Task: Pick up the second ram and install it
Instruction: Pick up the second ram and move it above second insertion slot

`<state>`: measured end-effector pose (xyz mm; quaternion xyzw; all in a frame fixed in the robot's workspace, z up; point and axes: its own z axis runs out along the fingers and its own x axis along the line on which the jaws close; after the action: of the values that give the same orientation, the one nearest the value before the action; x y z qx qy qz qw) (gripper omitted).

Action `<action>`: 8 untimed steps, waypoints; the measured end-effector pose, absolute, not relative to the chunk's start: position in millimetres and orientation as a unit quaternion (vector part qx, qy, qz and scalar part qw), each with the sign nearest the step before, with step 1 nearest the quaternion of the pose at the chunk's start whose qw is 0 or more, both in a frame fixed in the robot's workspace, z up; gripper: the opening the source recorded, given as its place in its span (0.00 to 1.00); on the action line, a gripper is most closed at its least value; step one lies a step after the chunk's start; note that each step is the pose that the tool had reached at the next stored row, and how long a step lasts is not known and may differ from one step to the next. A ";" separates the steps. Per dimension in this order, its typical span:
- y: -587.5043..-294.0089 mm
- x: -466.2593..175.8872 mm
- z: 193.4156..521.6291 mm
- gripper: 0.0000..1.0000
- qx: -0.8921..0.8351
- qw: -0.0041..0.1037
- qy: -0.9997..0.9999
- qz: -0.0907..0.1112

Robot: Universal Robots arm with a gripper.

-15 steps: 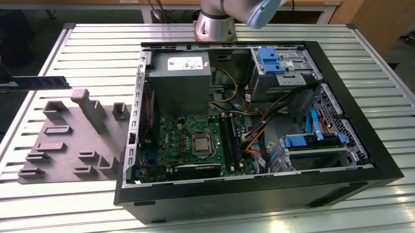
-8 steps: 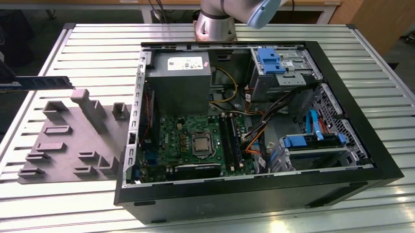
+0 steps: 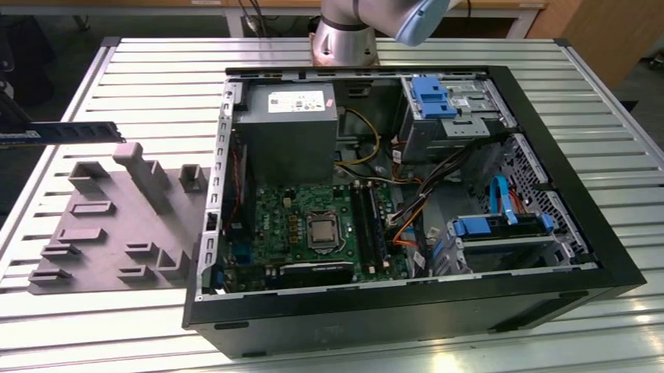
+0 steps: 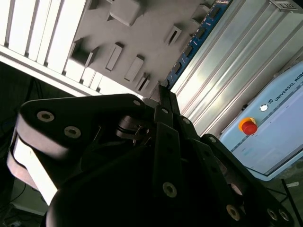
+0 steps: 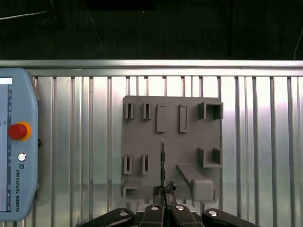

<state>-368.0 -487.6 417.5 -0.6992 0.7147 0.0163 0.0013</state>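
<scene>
Open computer case [image 3: 415,311] lies on its side on a slatted table [image 3: 155,62], with the arm's base [image 3: 343,39] standing behind it. Just beside the case, on the exterior view's left, sits a holder tray [image 3: 104,260]. A memory stick [image 3: 73,132] hangs above that tray, clamped in the gripper [image 5: 163,189]. Inside the case, the power supply [image 3: 291,132] sits at the back, the motherboard [image 3: 280,217] lies before it, and the drive bays [image 3: 446,109] stand toward the exterior view's right.

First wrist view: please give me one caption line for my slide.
Gripper holding the memory stick edge-on over the grey holder tray on the slatted table.
</scene>
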 end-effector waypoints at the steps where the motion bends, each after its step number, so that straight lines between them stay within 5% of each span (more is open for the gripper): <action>1: -487.6 -367.3 417.5 0.11 -0.699 0.001 0.715 0.016; 8: -487.6 -360.7 417.5 0.11 -0.699 0.001 0.715 0.016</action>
<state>-360.7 -487.6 417.5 -0.6992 0.7147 0.0163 0.0013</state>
